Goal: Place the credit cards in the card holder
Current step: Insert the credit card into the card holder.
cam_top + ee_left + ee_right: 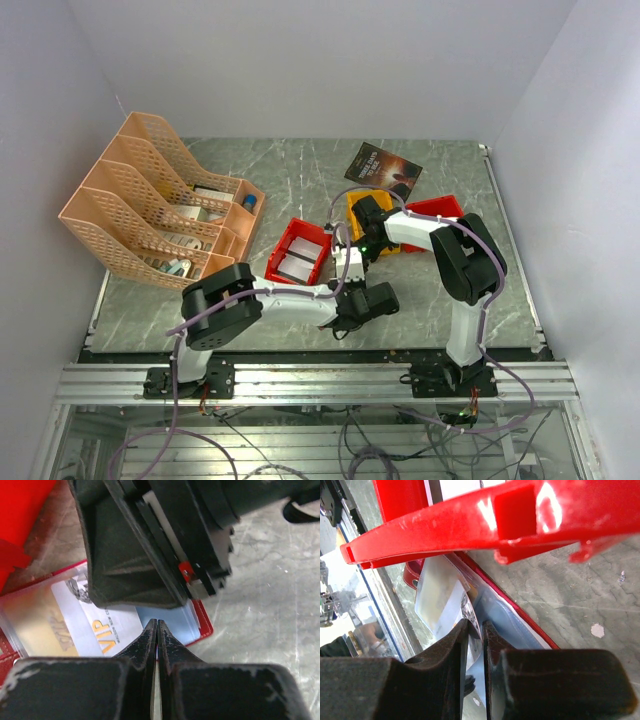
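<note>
**Left gripper** (157,629): clenched, fingertips together with nothing between them, at the near edge of the open card holder (204,626), which lies on the table (270,605). A pale card marked VIP (102,625) lies on the holder's pale inner pockets at 10 o'clock.

**Right gripper** (476,630): at 12 o'clock of the left, jaws a sliver apart over that card; whether it pinches the card cannot be told.

**Top view:** a red bin (283,248) holding more pale cards (298,262) stands at 9 o'clock of both grippers.
</note>
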You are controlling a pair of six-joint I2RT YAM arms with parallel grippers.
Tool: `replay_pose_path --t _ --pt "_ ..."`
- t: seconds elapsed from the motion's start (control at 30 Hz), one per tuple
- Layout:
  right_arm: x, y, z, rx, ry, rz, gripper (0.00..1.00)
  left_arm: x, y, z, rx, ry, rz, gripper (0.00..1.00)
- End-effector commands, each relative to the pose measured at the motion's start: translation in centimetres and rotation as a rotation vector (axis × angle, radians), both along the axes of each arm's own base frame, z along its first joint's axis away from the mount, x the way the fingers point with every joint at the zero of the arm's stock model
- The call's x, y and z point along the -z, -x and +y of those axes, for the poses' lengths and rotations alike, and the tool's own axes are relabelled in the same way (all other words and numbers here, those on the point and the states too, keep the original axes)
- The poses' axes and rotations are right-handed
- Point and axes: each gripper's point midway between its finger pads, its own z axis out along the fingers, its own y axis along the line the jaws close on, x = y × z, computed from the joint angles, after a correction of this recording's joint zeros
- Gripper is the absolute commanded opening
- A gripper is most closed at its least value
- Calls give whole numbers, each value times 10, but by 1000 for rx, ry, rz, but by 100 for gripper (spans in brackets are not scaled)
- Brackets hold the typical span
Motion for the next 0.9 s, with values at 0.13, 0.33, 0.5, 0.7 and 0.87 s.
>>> replay_pose_path --t 0.13,0.33,0.5,0.7,0.87 --pt "20 5 -6 -19 49 1 16 -2 -26 -5 -69 21 -30 10" --pt "20 6 -7 -19 52 4 17 8 -27 6 -136 -31 -9 14" --pt "20 6 -7 -20 50 5 18 15 -27 13 -191 -83 6 28" --pt "20 7 -6 -21 48 8 20 14 -27 20 -228 -64 -6 34" --pt "18 7 -6 -23 41 8 22 12 -29 28 -262 -68 -18 39"
